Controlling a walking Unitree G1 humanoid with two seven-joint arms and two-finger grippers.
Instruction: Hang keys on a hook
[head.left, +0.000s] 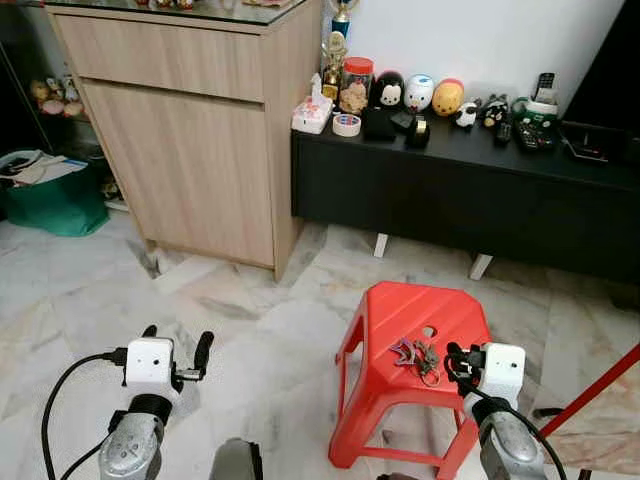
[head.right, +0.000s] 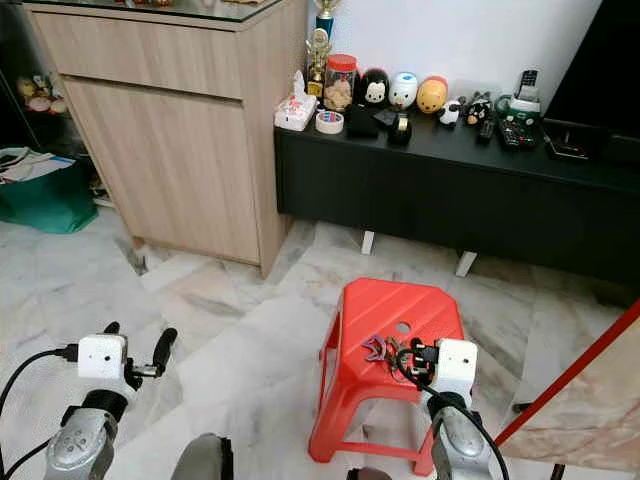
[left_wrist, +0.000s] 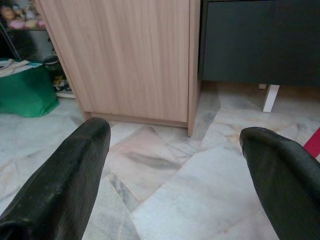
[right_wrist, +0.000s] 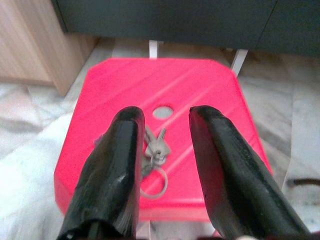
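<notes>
A bunch of silver keys (head.left: 416, 355) on a ring lies flat on the seat of a red plastic stool (head.left: 400, 305), near the stool's front edge. My right gripper (head.left: 456, 362) hovers just over that edge, right beside the keys. In the right wrist view it (right_wrist: 167, 114) is open; the keys (right_wrist: 154, 150) lie on the seat below, partly hidden behind one finger (right_wrist: 117, 165), with nothing held. My left gripper (head.left: 178, 342) is raised over the marble floor to the left, open and empty, and its two fingertips stand wide apart in the left wrist view (left_wrist: 175, 132).
A tall wooden cabinet (head.left: 190, 140) stands at the back left. A low black console (head.left: 450, 195) with figurines and remotes runs along the wall behind the stool. A green bag (head.left: 55, 200) sits far left. A red-edged board (head.left: 598, 392) leans at the right.
</notes>
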